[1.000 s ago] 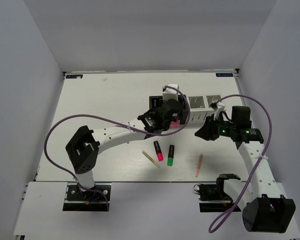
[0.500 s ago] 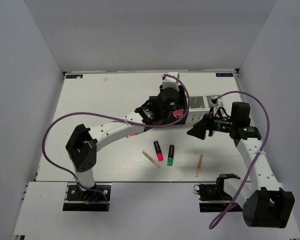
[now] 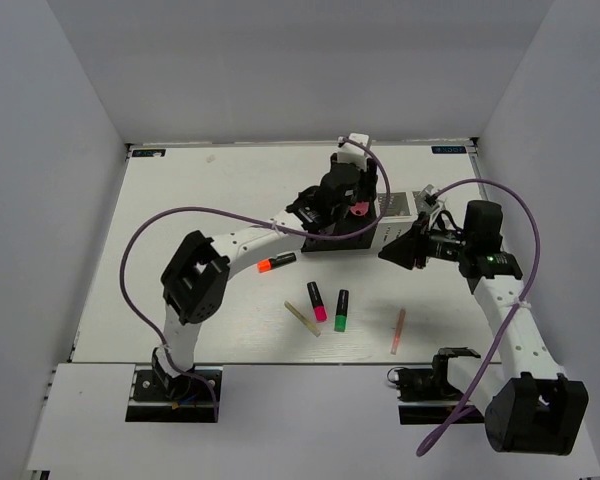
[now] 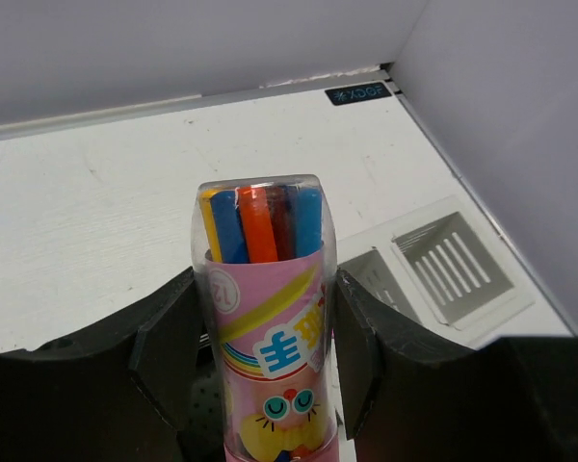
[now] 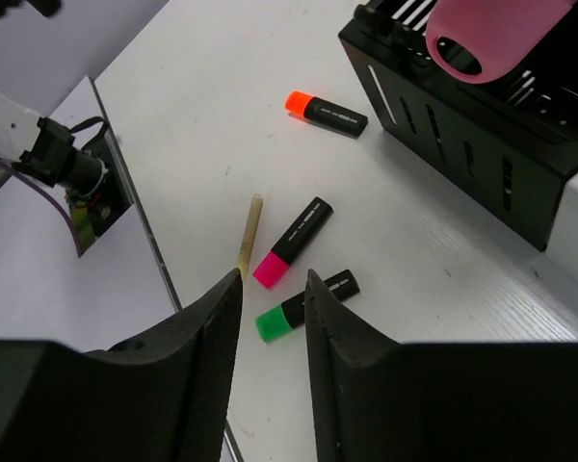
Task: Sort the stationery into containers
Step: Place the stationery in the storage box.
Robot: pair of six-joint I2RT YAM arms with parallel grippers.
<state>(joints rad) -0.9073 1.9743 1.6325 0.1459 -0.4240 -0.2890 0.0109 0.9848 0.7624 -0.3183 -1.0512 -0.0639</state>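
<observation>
My left gripper (image 3: 340, 197) is shut on a clear tube of coloured pens with a pink label (image 4: 265, 250) and holds it over the black mesh cups (image 3: 320, 222). The tube's pink end (image 3: 358, 210) also shows in the right wrist view (image 5: 496, 34), above a black cup (image 5: 482, 144). Two white cups (image 4: 453, 265) lie beyond it. My right gripper (image 3: 395, 252) is empty, its jaws a narrow gap apart (image 5: 273, 284), just in front of the white cups. On the table lie orange (image 3: 277, 262), pink (image 3: 316, 301) and green (image 3: 341, 310) highlighters, a beige stick (image 3: 302, 318) and a salmon stick (image 3: 398, 331). Scissors are out of view.
White walls enclose the table on three sides. Purple cables loop above both arms (image 3: 180, 225). The row of cups stands at the back, right of the middle. The highlighters and sticks lie near the front edge between the arm bases.
My left arm has swung back and to the right with the tube, to above the cups. That uncovered the orange highlighter on the table. My right gripper has shifted slightly towards the cups.
</observation>
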